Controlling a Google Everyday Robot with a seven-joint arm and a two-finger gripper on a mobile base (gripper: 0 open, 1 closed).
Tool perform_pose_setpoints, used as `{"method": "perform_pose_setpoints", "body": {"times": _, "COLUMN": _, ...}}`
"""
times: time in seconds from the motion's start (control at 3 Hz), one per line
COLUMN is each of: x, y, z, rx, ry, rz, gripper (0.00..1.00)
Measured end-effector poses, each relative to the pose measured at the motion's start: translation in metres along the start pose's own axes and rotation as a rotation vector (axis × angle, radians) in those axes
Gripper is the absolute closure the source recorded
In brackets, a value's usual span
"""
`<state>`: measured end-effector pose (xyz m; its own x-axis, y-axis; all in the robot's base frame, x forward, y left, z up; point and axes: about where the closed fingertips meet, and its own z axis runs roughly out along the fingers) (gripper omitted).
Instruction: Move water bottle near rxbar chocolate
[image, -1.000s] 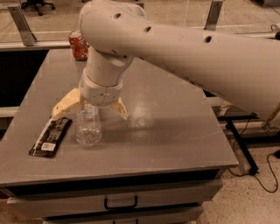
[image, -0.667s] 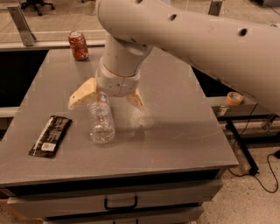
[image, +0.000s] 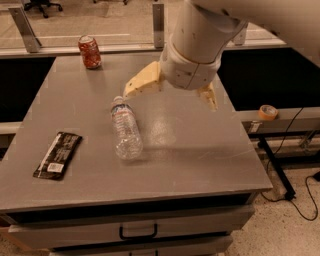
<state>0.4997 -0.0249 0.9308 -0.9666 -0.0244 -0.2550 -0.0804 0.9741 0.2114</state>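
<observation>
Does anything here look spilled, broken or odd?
Only the water bottle stands out: it is capped but lies on its side; the rxbar chocolate lies flat nearby, and the gripper hangs above the table, jaws open, holding nothing.

Light: warm, overhead | Shadow: soft, beneath gripper (image: 175, 92) hanging spread-fingered over table (image: 210, 165) centre | Glare: faint sheen beside that shadow

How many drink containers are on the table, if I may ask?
2: the water bottle mid-table, right of the snack bar; the soda can at the far-left corner. The open gripper hangs just beyond the bottle; the arm may hide more.
</observation>
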Motion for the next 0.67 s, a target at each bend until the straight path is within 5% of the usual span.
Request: {"method": "perform_pose_setpoints", "body": {"times": 0.67, "x": -0.0008, "y": -0.0225, "z": -0.0116, "rx": 0.034, "ry": -0.012, "rz": 0.029, "gripper": 0.00}}
